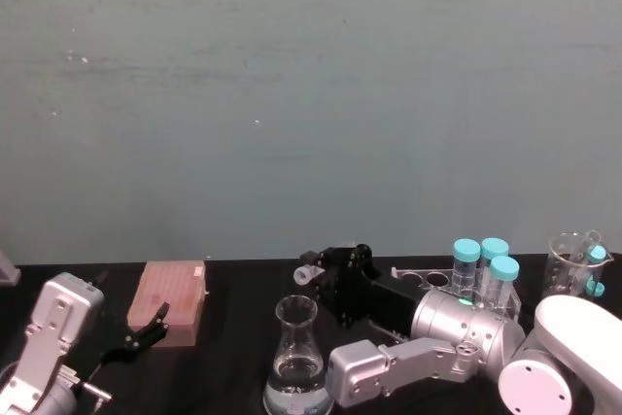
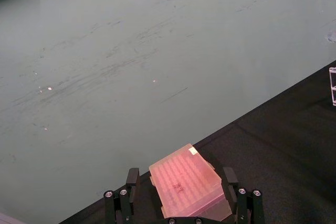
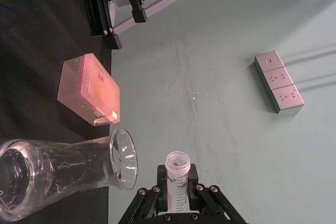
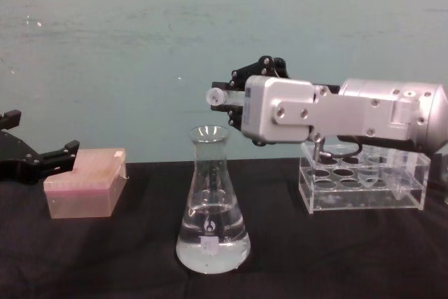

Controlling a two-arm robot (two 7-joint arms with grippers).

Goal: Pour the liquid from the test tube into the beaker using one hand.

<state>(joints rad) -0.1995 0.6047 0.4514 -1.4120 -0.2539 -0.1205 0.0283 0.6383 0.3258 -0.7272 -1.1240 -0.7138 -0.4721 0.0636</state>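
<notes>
Teal wall (image 1: 292, 94) backs the black desk (image 1: 233, 337) in my head view. The beaker (image 1: 296, 362) stands near the front edge, with the liquid (image 1: 295, 394) pooled in its wide base. My right hand (image 1: 321, 271) hangs just above and behind the beaker's rim, clenched on the test tube (image 1: 308, 273). That tube lies about level, its open mouth pointing toward the beaker's left. Well to the beaker's left my left hand (image 1: 146, 328) rests idle and released, just beside a pink box (image 1: 173, 298). To the beaker's right stands a clear rack (image 1: 428, 279) with teal-capped tubes (image 1: 483, 261).

From my left wrist, the pink box lies ahead between the spread fingers (image 2: 131, 182), and they hold nothing.

From my right wrist, the test tube is pinched firmly, and its mouth sits just beside the beaker's flared mouth rather than over it. I see no liquid inside the tube, though liquid this clear would be hard to spot.

From my chest, the tube's mouth is above the beaker's rim, apart from the glass, and the liquid fills the beaker's lowest part.

I judge the pour done or nearly so. What seems left is to tip the test tube upright and set it down, perhaps in the rack to the beaker's right.
</notes>
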